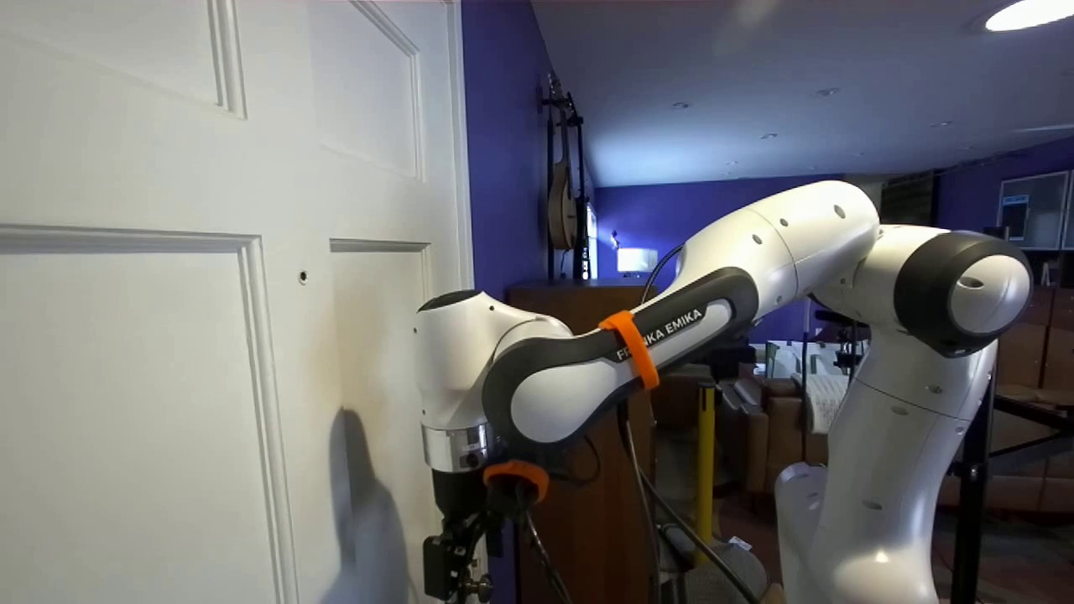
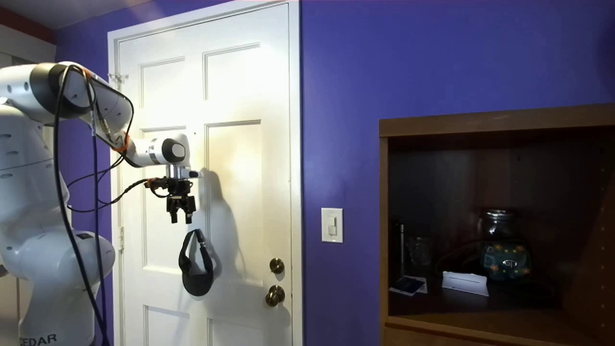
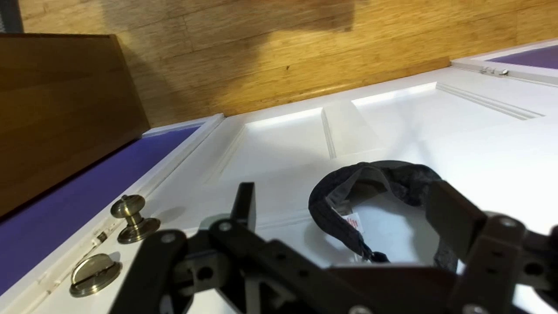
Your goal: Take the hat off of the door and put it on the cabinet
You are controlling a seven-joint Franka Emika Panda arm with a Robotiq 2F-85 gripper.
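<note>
Step one was on, by the look of it: lining up for the grab, with lift and carry not yet begun. The hat (image 2: pixel 198 284) hung on the door (image 2: pixel 235 158), well in from both side edges, its brim roughly level with the knob (image 2: pixel 275 296). Just above, tips apart from it, hung the gripper (image 2: pixel 181 219), fingers (image 3: pixel 453 213) spread wide, and nothing in their hold! The wrist view set the hat's band (image 3: pixel 320 209) lower down, mostly in the gap, nearer the finger away from the knob. Next, surely, came a careful drop, a close on that band, then an easy lift off whatever held it up, which was hidden. Any sideways fix was hard to call from there. After that, the job called for a swing past the door's knob edge, along the purple wall (image 2: pixel 338 120), to the cabinet (image 2: pixel 499 121), whose top began at the corner nearest the door. And the arm (image 1: pixel 738 243), what a pose: up, arched over, sloping down toward the door, then bent at the wrist (image 1: pixel 457 361) so that the gripper pointed almost straight at the floor (image 3: pixel 405 56), close beside the door.
</note>
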